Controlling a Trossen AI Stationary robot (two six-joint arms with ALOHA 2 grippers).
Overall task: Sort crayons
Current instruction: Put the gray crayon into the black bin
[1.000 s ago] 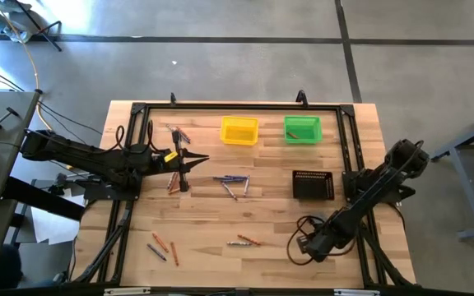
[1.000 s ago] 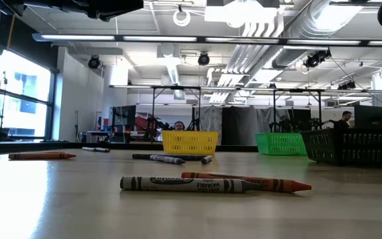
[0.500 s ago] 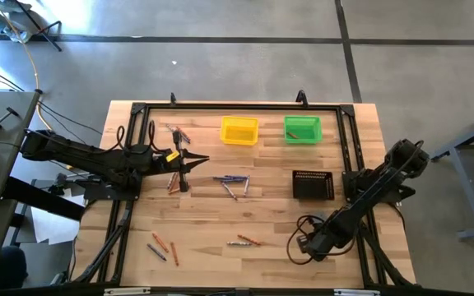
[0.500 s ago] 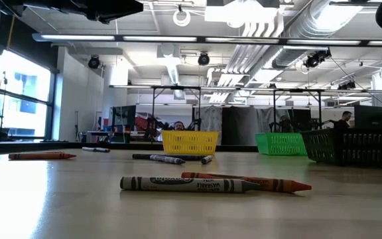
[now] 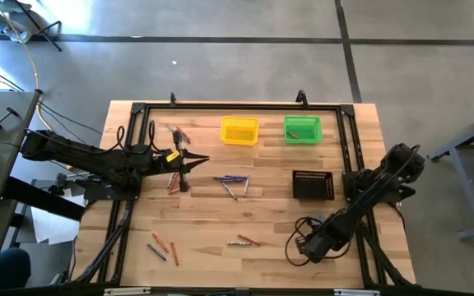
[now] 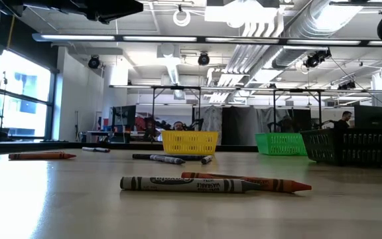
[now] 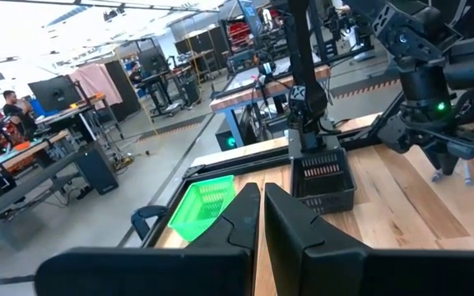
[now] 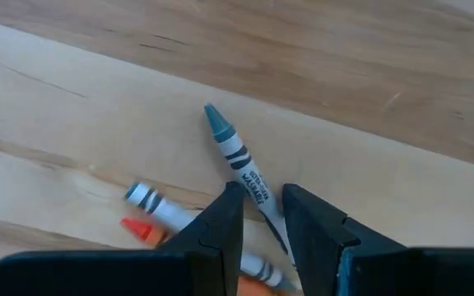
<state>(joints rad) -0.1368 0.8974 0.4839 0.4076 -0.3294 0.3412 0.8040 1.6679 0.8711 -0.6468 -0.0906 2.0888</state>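
Crayons lie flat on the wooden table in loose groups: far left [image 5: 176,131], left [image 5: 174,182], centre [image 5: 233,182], near left [image 5: 161,245] and near centre [image 5: 245,241]. My right gripper [image 5: 295,247] is at the near right and is part open around a grey-blue crayon [image 8: 235,156]. A pale crayon [image 8: 148,197] and an orange crayon [image 8: 137,227] lie on the wood below it. My left gripper [image 5: 194,160] is shut and empty above the table's left part, and it also shows in the left wrist view [image 7: 262,201]. My right gripper has the grey-blue crayon's paper-wrapped middle [image 8: 257,191] between its two fingers. The crayon lies slantwise across the gap. Its pointed end [image 8: 212,113] sticks out past the fingertips. The fingers hide its other end. I cannot tell whether it is clear of the table.
A yellow bin [image 5: 239,130] and a green bin [image 5: 302,128] stand at the far edge. A black ribbed tray [image 5: 313,185] is at the right. A black frame [image 5: 237,105] runs around the table. A cable loops beside my right gripper [image 5: 309,222].
My right arm has shifted slightly downward. The crayons on the table have not moved.
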